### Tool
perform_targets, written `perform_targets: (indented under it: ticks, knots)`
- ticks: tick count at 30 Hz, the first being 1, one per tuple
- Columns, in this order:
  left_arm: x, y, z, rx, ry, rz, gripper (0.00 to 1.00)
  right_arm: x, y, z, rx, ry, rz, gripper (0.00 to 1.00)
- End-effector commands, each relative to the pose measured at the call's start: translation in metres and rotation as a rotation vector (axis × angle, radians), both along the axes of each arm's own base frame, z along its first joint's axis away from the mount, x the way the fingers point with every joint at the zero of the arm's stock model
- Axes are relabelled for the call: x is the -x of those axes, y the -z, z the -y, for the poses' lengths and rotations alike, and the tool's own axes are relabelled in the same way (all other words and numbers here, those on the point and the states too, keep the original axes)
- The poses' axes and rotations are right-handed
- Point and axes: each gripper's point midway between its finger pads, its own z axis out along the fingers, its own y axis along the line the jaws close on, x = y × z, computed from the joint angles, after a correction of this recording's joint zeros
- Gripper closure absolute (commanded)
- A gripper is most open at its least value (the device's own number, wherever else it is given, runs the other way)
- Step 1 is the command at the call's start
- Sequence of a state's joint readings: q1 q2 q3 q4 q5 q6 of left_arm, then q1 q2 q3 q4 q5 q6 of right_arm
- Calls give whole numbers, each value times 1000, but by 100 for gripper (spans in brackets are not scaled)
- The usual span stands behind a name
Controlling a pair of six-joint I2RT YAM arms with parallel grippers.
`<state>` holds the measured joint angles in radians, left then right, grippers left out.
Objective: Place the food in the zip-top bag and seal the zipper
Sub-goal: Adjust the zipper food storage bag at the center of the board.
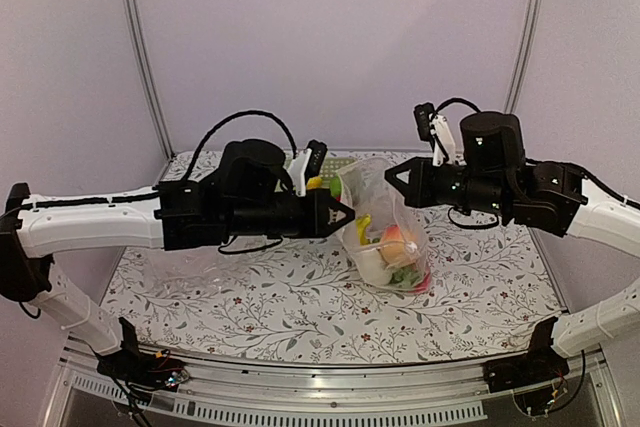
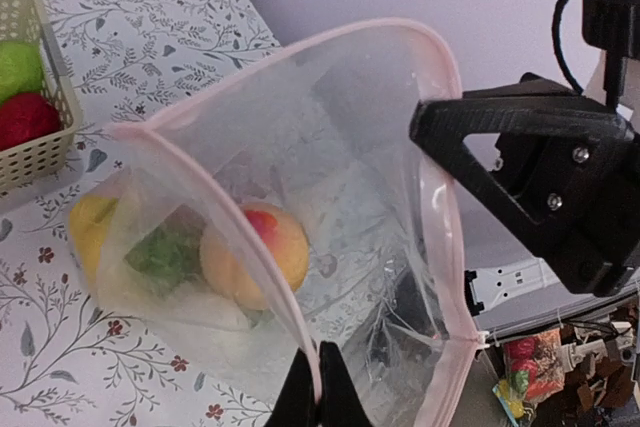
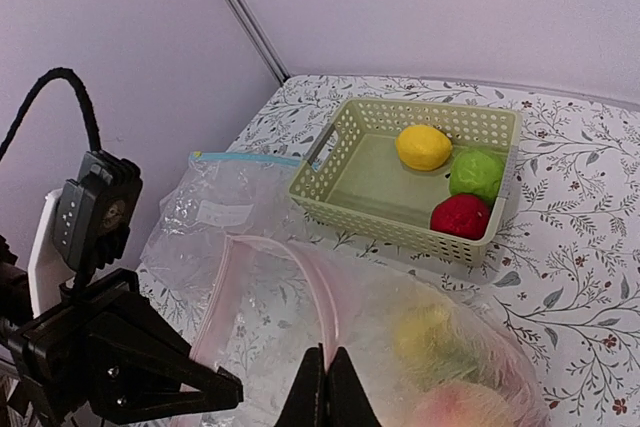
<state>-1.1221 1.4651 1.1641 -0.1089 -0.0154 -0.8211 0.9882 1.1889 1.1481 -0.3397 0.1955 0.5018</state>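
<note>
Clear, crinkly plastic makes up the zip-top bag (image 1: 395, 202), which hangs mid-table between my two arms. Its mouth is pulled open into a loop edged by the thin pink zipper (image 2: 441, 97). Through the film I see a round orange peach (image 2: 262, 252), a yellow piece (image 2: 88, 232) and something green (image 2: 165, 252), all glossy. My left gripper (image 2: 318, 387) is pinched tight on the pink strip at one side, and the right gripper (image 3: 325, 387) is clamped on it opposite. A pale slotted basket (image 3: 390, 227) holds a lemon (image 3: 422, 146), a green fruit (image 3: 476, 173) and a red apple (image 3: 461, 215). A second clear bag (image 3: 215, 207) with a blue strip lies beside it. Floral cloth covers the table (image 1: 250, 297), and lilac panels (image 1: 330, 37) wall it in.
</note>
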Motion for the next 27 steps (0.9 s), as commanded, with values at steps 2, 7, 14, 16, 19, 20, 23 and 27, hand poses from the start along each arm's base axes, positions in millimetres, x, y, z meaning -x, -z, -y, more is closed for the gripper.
perform_targets:
  ticks: [2, 7, 14, 16, 19, 20, 23, 27]
  knots:
    - [17, -88, 14, 257, 91, 73, 100, 3, -23, -6, 14, -45, 42, 97]
    - [11, -92, 11, 277, 53, 79, 100, 0, -26, -13, 27, -60, 54, 95]
    - [-27, -44, -40, 191, -194, 10, 100, -1, -8, -27, 33, -89, 2, 77]
    - [-33, -36, -52, 181, -228, -3, 100, 1, -7, -27, 29, -94, -4, 67]
    - [-39, -26, -68, 139, -262, -16, 100, 2, -11, -20, 22, -80, 10, 51]
    - [-41, -26, -72, 132, -270, -15, 100, 3, -14, -17, 17, -73, 18, 45]
    - [-44, -29, -79, 116, -281, -8, 100, 11, -24, -10, -24, -89, 51, 33]
    - [-45, -33, -83, 106, -282, 1, 100, 30, -27, -4, -90, -171, 111, 29]
